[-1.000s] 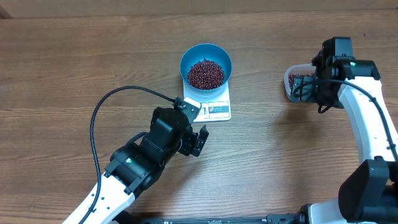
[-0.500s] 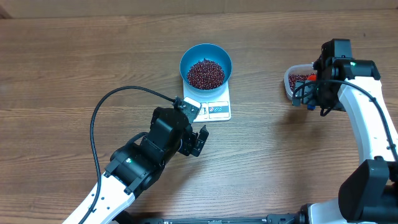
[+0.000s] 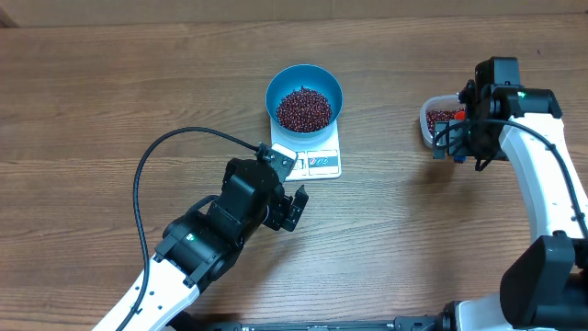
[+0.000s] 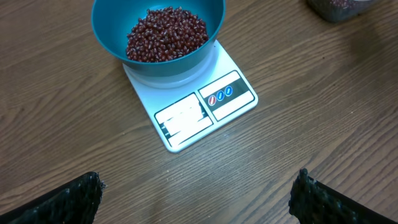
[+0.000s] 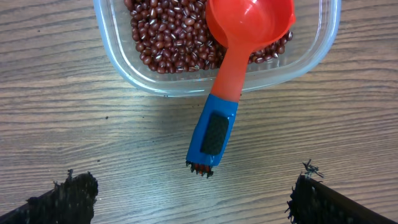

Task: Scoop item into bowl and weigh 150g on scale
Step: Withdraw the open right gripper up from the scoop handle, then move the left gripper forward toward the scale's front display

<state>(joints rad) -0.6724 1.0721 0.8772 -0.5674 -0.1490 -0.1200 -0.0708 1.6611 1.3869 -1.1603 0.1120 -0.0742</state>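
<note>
the scoop (image 5: 239, 50) is propped in the tub (image 5: 118, 59) ahead of the wide, empty right tool (image 5: 196, 200), handle outward for grasping, while the left tool (image 4: 196, 202) is held wide, short of the scale (image 4: 208, 106).

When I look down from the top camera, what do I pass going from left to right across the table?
black cable → blue bowl of beans → clear tub
</note>
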